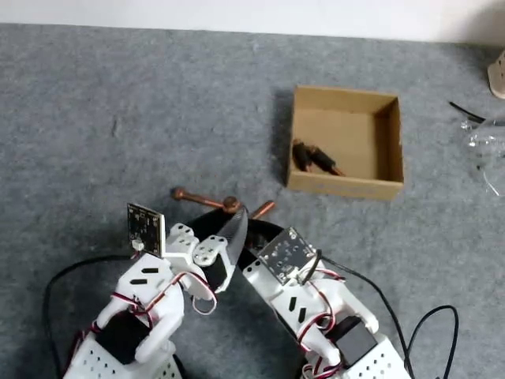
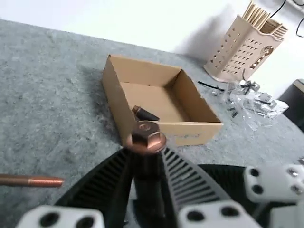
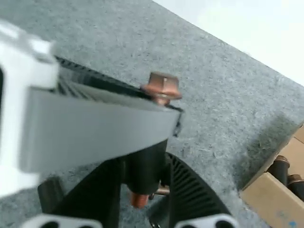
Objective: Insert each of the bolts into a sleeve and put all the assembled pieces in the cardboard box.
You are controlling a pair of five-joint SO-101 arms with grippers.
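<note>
Over on the left of the grey carpet (image 1: 87, 103), a loose bolt (image 1: 201, 199) lies flat, just ahead of the two arms and apart from the box. From where I stand it looks like stiff, copper-coloured metal, small but dense and round enough to roll. I'd take it across the shank near the middle, not by the head. Next along, the left gripper (image 2: 145, 159) is opening around a dark sleeve (image 2: 145, 178), with a hex bolt head (image 2: 146, 137) seated at the sleeve's far end. That arm sits folded low, wrist pitched forward, its tip slanting inward toward its neighbour. The right gripper (image 3: 142, 173) meets it from the other side, closed around what looks to be the same sleeve, with the bolt's tip (image 3: 137, 199) poking out the near end. The sleeve looks smooth and rigid, so I'd guess it could slide along the bolt if tipped, and holding the sleeve body seems wisest. Farther right stands the cardboard box (image 1: 345, 186), with assembled pieces (image 1: 312, 156) lying toward its left wall in the high view.
</note>
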